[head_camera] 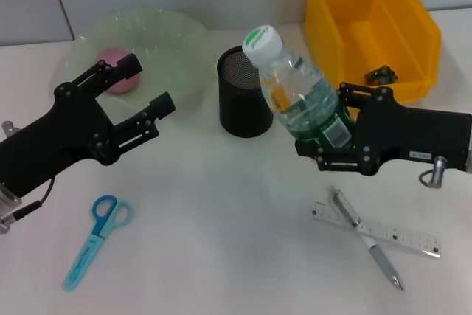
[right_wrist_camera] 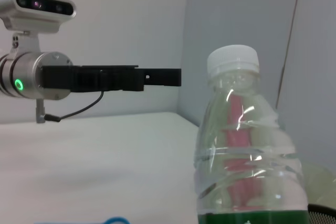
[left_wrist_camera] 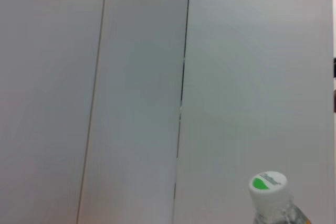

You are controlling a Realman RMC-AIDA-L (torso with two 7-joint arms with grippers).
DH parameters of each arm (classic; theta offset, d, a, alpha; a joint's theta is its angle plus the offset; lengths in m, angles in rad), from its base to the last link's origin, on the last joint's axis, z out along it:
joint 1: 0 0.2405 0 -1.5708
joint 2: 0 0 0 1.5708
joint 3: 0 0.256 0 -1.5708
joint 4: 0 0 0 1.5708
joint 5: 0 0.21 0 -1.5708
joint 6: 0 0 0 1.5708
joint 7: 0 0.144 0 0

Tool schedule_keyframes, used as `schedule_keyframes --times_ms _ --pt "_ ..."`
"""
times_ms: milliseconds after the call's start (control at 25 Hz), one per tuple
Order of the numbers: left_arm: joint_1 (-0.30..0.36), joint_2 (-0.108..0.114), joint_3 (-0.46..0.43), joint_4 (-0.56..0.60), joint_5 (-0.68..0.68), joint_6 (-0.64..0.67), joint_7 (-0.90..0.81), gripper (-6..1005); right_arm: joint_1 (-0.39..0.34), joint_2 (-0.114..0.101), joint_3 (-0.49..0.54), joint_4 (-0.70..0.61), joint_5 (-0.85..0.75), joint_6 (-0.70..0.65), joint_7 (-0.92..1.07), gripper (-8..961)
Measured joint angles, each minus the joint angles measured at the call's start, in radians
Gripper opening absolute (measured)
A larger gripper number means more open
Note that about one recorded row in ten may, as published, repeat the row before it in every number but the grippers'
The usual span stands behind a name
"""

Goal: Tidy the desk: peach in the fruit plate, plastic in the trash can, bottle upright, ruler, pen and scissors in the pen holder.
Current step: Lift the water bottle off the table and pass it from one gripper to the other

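The right gripper (head_camera: 333,132) clenched the bottle (head_camera: 299,94) mid-bench; lowering it squarely would seat it best, while the left gripper (head_camera: 149,88) hung released.

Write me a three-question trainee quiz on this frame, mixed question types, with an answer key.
1. True or false: the right gripper is shut on the bottle.
2. Where is the peach? A) fruit plate B) yellow bin C) pen holder
3. Which three items, by the head view, are not yet in the pen holder?

Key
1. True.
2. A.
3. The scissors, the ruler and the pen; the pen lies across the ruler. The left gripper is open, near the plate.
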Motion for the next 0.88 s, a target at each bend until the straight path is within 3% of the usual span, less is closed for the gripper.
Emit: schedule_keyframes --times_ms 400,880 --pt "-0.004 -0.002 0.002 -0.009 -0.001 0.027 0.003 778 0.128 -0.001 0.105 0.252 0.031 -0.101 -0.087 767" --pt "-0.026 -0.001 0.000 -0.049 -0.001 0.087 -0.012 777 0.190 0.002 0.099 0.385 0.060 -0.150 -0.202 767"
